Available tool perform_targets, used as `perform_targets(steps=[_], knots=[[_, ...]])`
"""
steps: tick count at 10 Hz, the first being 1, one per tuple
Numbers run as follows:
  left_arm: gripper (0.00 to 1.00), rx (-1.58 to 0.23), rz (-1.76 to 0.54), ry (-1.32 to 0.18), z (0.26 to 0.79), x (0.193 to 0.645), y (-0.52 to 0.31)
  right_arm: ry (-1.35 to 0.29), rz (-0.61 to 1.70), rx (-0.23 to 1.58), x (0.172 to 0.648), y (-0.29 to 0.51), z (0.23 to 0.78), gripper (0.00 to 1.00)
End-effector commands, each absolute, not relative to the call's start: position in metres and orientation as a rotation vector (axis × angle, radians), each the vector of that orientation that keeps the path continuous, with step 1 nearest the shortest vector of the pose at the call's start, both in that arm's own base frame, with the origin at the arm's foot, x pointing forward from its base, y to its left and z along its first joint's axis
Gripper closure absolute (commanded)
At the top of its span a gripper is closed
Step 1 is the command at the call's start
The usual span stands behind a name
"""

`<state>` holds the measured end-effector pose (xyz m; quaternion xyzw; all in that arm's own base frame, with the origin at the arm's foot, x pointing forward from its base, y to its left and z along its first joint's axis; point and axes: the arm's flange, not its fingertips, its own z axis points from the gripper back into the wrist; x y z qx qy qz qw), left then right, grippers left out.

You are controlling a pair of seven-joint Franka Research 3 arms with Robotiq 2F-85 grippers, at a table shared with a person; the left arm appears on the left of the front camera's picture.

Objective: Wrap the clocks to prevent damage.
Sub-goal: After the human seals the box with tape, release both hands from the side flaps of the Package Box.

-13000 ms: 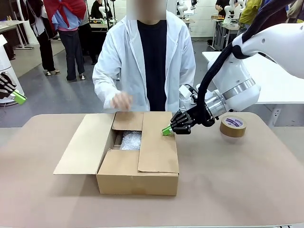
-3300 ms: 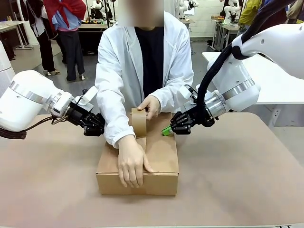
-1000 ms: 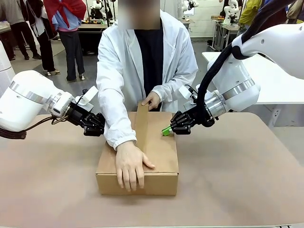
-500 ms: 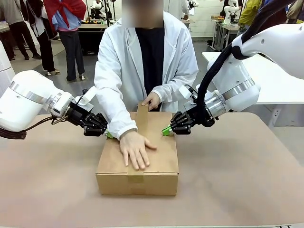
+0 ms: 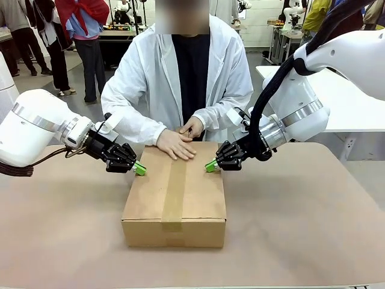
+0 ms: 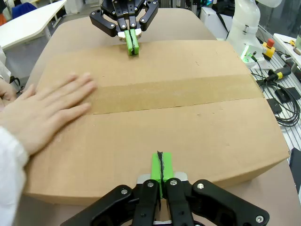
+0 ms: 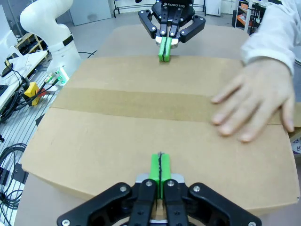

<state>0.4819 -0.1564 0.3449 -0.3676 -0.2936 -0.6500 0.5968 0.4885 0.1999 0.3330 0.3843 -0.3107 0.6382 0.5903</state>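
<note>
Your box (image 5: 174,198) sits mid-desk (image 5: 301,241), flaps down, with its long axis running near to far. A strip of brown tape (image 5: 175,189) runs along that axis over the top seam and folds over the near edge. The bubble-wrapped clocks cannot be seen; with the box shut, you cannot tell from here what is inside.

Your left end effector (image 5: 139,169) is at the box's far-left corner, its green pads pressed together with nothing between them. In the left wrist view the pads (image 6: 160,165) lie on or just over the box's top edge, pointing across the lid at the other arm; you cannot tell whether they touch.

Your right end effector (image 5: 210,165) is at the far-right edge of the box, pads likewise together and empty, pointing left across the lid. The two tips face each other with the taped seam between them.

The person's one hand (image 5: 175,146) lies flat on the far end of the tape, between the two end effectors. The other hand (image 5: 193,126) is just behind it at the box's far edge.
</note>
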Motion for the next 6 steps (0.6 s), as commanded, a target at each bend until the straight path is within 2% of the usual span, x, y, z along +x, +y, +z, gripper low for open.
perform_targets(steps=[1, 6], knots=[[1.0, -0.851, -1.51, -0.681, 0.3431, 0.4817, -0.1569, -0.717, 1.482, 0.892, 0.4886, 0.2005, 0.3289, 0.99], [1.0, -0.851, -1.51, -0.681, 0.3431, 0.4817, -0.1569, -0.717, 1.482, 0.892, 0.4886, 0.2005, 0.3289, 0.99]])
